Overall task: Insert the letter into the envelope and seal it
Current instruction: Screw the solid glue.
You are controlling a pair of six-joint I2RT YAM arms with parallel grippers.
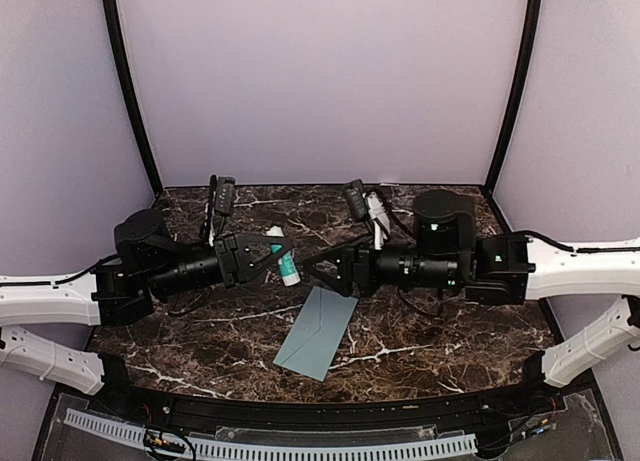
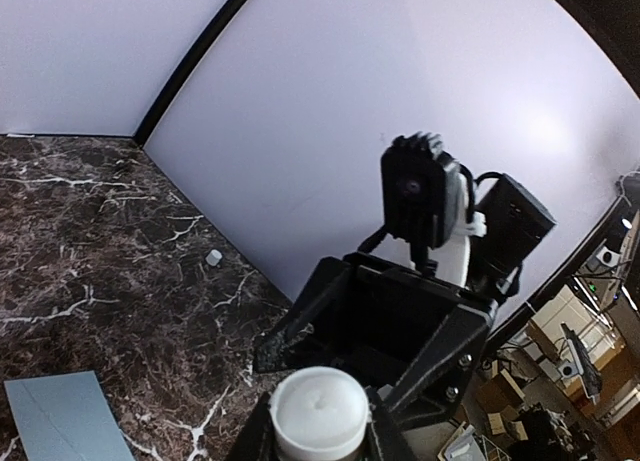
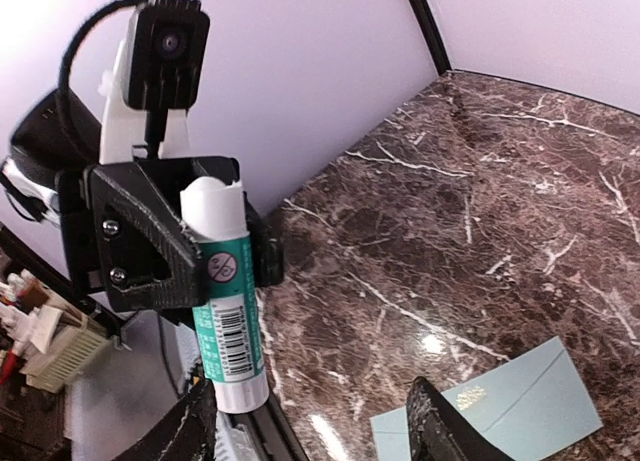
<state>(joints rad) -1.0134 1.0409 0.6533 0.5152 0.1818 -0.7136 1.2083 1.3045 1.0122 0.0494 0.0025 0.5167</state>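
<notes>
**Top view:** envelope [image 1: 318,331] lies flat on worktop [image 1: 450,331], mid-width, close to the near edge. Nothing touches it, flap state unclear, no letter seen. Left gripper [image 1: 272,251] clenched on glue stick [image 1: 288,271], held clear of the worktop. Right gripper [image 1: 325,271] released and empty, just beside the stick.

**Left wrist:** stick's white top sits btwn own fingers. Envelope corner shows low left.

**Right wrist:** own fingers spread, nothing btwn them. Envelope flat below.

**Handling (judged):** envelope light, thin, floppy. Prob. slides on the glossy marble. Take it at an edge or corner, w/ other gripper pinning it.
</notes>
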